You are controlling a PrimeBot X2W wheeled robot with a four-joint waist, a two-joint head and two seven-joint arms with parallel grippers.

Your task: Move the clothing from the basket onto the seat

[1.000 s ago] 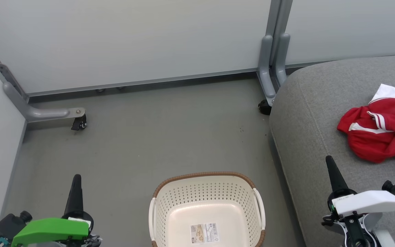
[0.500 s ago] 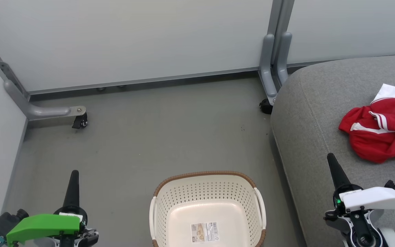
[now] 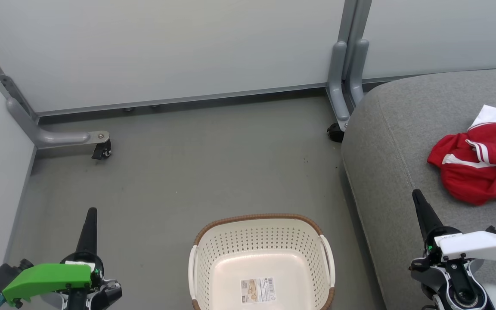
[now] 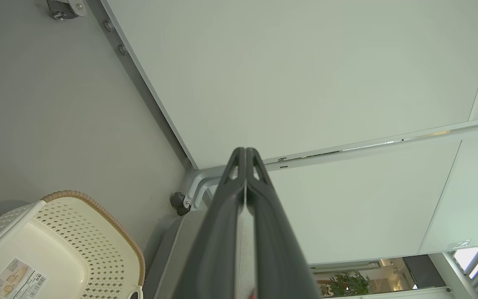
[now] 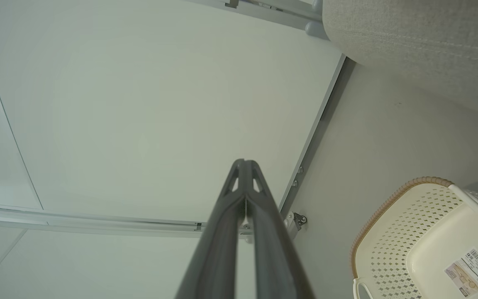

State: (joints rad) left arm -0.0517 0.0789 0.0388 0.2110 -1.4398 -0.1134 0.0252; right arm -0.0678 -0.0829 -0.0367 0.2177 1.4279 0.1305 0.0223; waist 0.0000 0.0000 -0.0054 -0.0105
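1. One clothing item (image 3: 480,168) lies crumpled on one seat (image 3: 394,150), right of frame.
2. One basket (image 3: 256,217) stands bottom centre.
3. I have two grippers, left gripper (image 3: 91,211) lower left, right gripper (image 3: 416,194) lower right: fingers pressed together.

Perforated glossy plastic basket (image 3: 261,241)

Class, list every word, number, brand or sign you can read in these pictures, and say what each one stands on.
The sticker on the basket floor: print and a barcode, too small to read.
A white tag at the base of the left gripper, another at the right gripper: too blurred to read.
The jersey on the seat: no lettering or number shows.
Nothing here can be quoted.
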